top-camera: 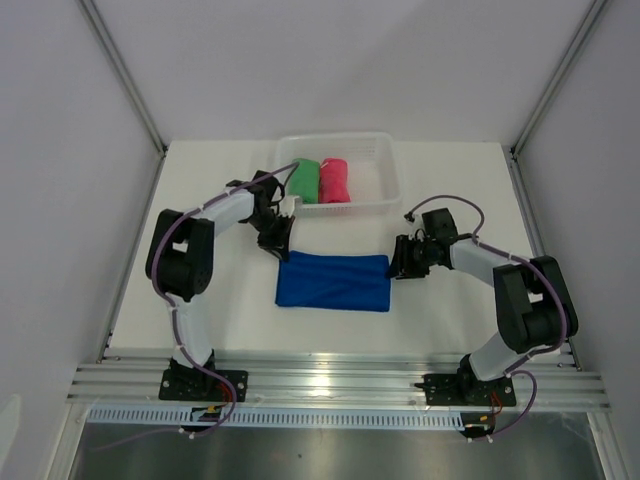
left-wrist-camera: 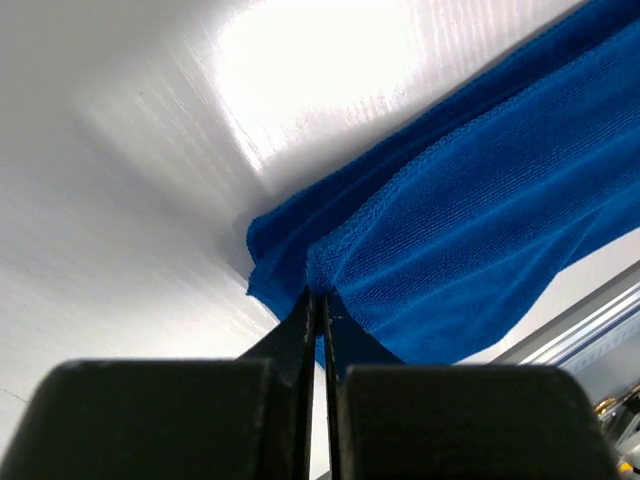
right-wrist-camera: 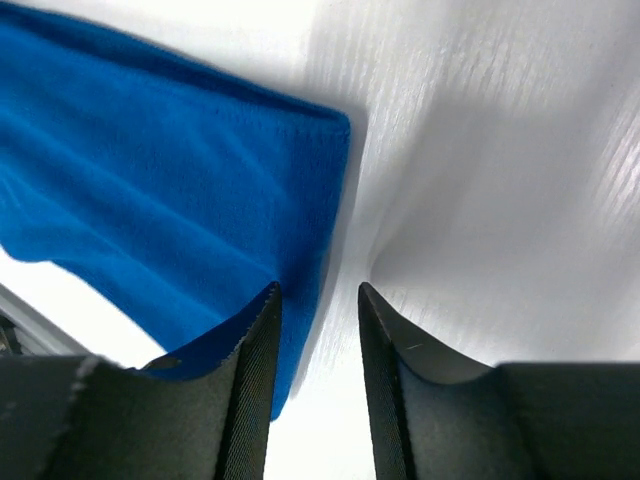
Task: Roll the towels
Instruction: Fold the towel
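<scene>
Your left claw [left-wrist-camera: 318, 298] clenched the blue towel [top-camera: 333, 281] at its 10 o'clock corner; your right claw [right-wrist-camera: 318, 292] stood parted, empty, at 3 o'clock. The towel looked limp, so the corners seemed the best hold.

blue towel [top-camera: 333, 281] lies flat (green towel [top-camera: 304, 181], pink towel [top-camera: 335, 181] rolled in basket [top-camera: 374, 172]).

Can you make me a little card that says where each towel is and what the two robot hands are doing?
blue one: royal blue microfibre towel, folded flat on the white table, not rolled yet
green one: green microfibre towel, rolled, inside the white slotted plastic basket
pink one: pink-red microfibre towel, rolled, beside the green one in the basket
left gripper: shut, pinching the blue towel's far left corner
right gripper: open, at the blue towel's right edge, holding nothing
</scene>
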Action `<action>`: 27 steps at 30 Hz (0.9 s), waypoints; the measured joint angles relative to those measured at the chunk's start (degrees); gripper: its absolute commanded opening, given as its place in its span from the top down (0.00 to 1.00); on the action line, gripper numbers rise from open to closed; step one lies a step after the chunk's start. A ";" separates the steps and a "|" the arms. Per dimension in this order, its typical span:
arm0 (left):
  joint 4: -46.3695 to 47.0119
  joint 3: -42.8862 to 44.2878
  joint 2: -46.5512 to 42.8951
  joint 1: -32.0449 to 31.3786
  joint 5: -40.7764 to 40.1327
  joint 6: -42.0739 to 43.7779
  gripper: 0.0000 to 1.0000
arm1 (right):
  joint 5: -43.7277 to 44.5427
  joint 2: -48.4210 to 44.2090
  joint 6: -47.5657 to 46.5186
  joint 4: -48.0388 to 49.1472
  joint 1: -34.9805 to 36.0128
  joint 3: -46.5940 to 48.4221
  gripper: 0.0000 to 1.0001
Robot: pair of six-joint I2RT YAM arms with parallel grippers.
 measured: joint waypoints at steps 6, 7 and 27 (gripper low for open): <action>0.48 0.00 0.63 0.09 0.04 0.37 0.99 | -1.42 -7.91 3.21 -0.59 0.59 -3.48 0.57; 0.48 0.00 0.63 0.09 0.02 0.37 0.99 | -1.62 -9.31 4.15 -0.20 1.11 -4.76 0.56; 0.39 0.00 0.61 0.94 -2.05 0.87 0.99 | -2.56 -9.29 13.55 2.40 4.15 -13.27 0.94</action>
